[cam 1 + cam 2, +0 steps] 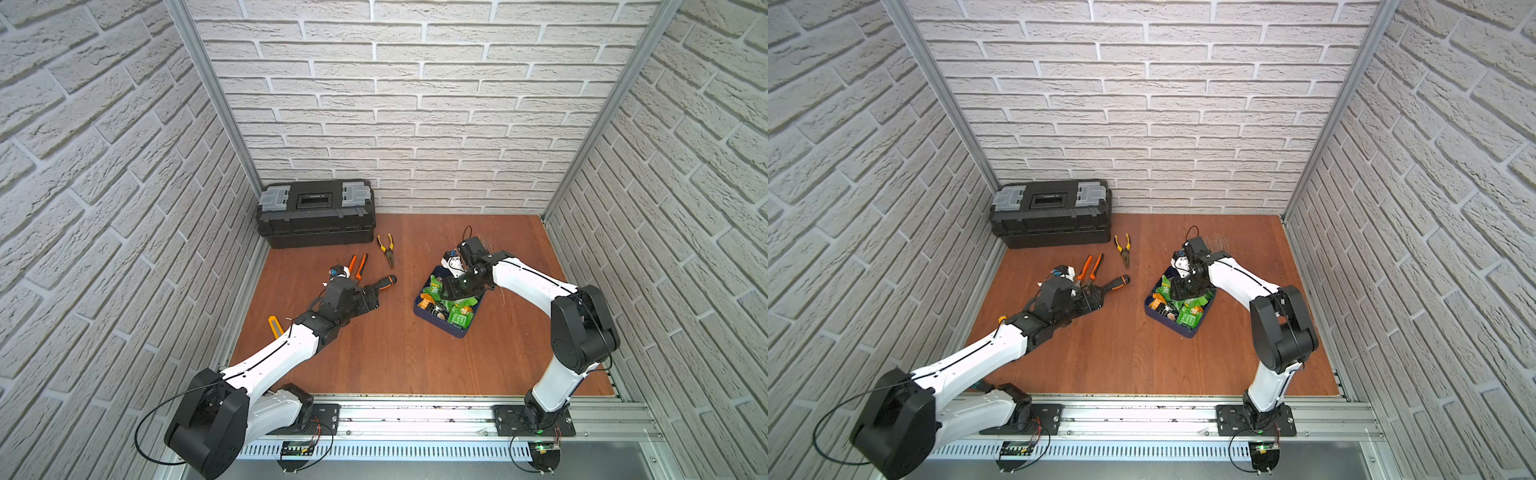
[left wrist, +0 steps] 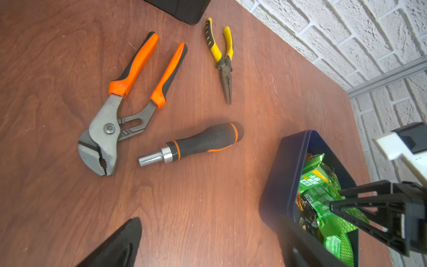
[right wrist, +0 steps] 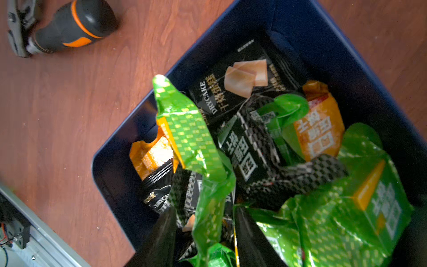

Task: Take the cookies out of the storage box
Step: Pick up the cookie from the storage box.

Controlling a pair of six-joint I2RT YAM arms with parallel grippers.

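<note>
Here the right fingers (image 3: 157,242) flank a green packet (image 3: 196,138) inside the box (image 3: 115,185), grip unclear; the left fingers (image 2: 120,247) gape well away from it.

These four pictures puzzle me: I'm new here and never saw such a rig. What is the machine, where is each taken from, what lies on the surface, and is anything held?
It is a two-armed robot at a table, each arm ending in jaws. Two pictures look down from overhead; two come from cameras on the wrists. On the table lie a black toolbox, orange-handled pliers, yellow-handled pliers and a screwdriver. The storage box holds cookies in green, orange and black packets. The left arm has its jaws open and empty. The right arm reaches into the box, jaws either side of a green packet; whether they grip it is unclear.
</note>
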